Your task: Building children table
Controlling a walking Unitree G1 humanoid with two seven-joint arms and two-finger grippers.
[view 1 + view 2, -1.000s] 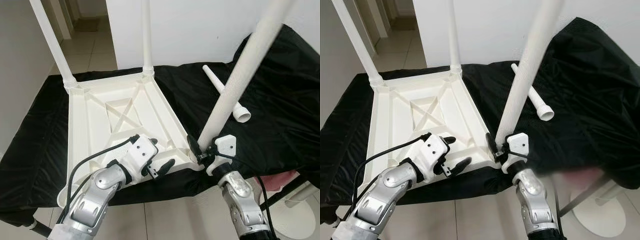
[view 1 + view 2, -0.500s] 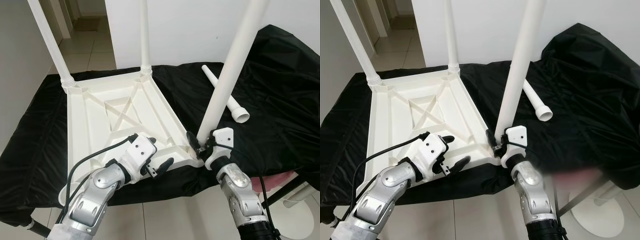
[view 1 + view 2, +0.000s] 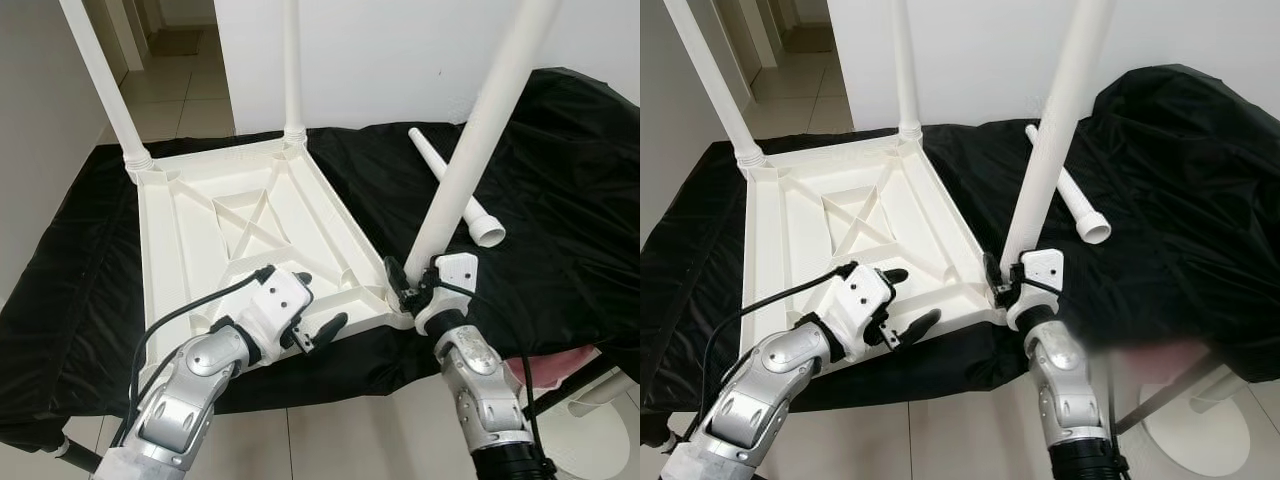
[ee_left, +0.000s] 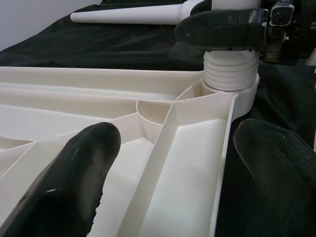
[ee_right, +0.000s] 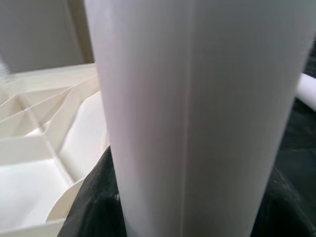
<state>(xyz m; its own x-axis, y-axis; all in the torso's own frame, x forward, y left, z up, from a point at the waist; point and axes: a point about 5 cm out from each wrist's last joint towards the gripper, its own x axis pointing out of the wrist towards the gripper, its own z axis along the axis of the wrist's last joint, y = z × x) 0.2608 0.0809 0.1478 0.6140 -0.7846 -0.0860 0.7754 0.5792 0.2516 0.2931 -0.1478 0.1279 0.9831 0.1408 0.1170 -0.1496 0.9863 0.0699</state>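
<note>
A white plastic table top (image 3: 190,230) lies upside down on a black cloth (image 3: 560,220). Two white legs (image 3: 100,80) (image 3: 292,70) stand in its far corners. My right gripper (image 3: 412,297) is shut on the base of a third leg (image 3: 470,165), which leans to the right from the near right corner socket (image 4: 231,74). In the right wrist view this leg (image 5: 197,118) is very close. My left gripper (image 3: 320,300) hangs open over the top's near rim, its fingers (image 4: 74,182) straddling a rib. A fourth leg (image 3: 455,190) lies loose on the cloth behind.
The cloth bunches up high at the back right (image 3: 590,110). A white wall (image 3: 400,50) stands behind the table, and a tiled corridor (image 3: 170,60) opens at the back left. A pink item (image 3: 560,365) and a round white base (image 3: 605,440) sit low on the right.
The leg in my right gripper swung nearer upright, then leaned back to the right, its base staying at the near right corner. My left gripper has stayed open over the rim.
</note>
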